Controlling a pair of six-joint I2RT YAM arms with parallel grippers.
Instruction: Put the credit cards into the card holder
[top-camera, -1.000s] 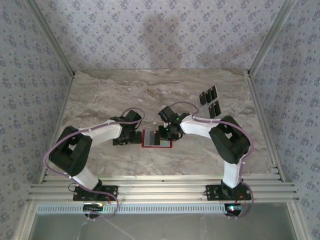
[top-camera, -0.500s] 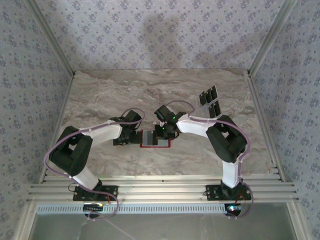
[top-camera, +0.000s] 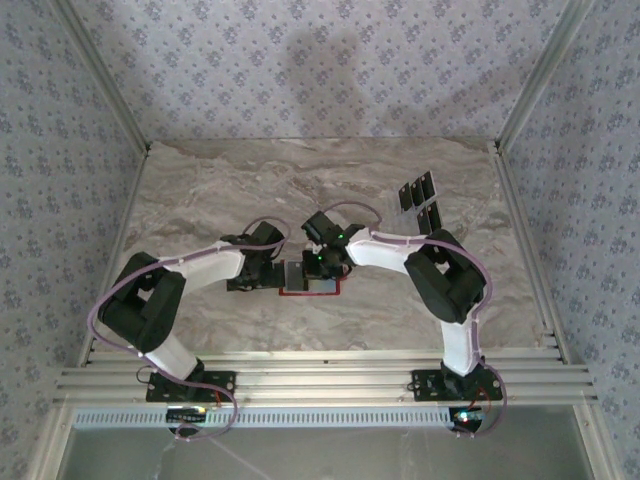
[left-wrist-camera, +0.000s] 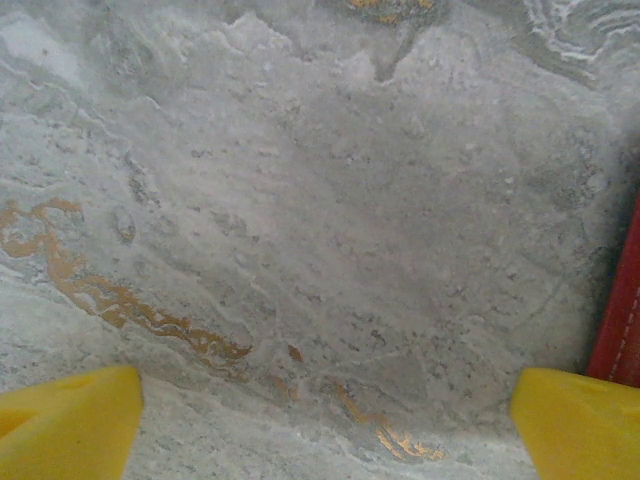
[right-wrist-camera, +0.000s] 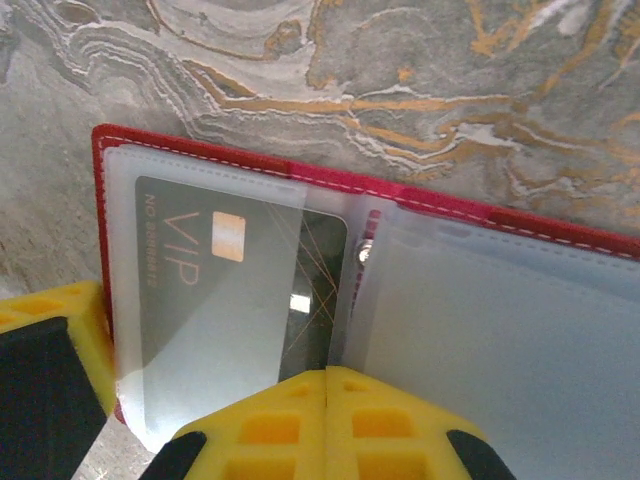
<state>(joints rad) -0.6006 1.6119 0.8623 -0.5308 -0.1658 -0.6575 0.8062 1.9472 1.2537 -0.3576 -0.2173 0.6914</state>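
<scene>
Right gripper (right-wrist-camera: 325, 400), closed, meets the card (right-wrist-camera: 230, 290) at its four o'clock; push squarely into the wallet (right-wrist-camera: 200, 150) while the open left gripper (left-wrist-camera: 325, 425) steadies it.

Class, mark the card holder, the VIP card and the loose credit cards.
card holder (right-wrist-camera: 400, 192): right wrist view, red top edge.
VIP card (right-wrist-camera: 235, 290): right wrist view, face under clear pocket.
loose credit cards (top-camera: 426, 186): top external view, one far-right card.

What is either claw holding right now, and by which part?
Nothing is held. The left claw stands open over the table; the right claw is shut, tips together with nothing between them, over the open card holder.
</scene>
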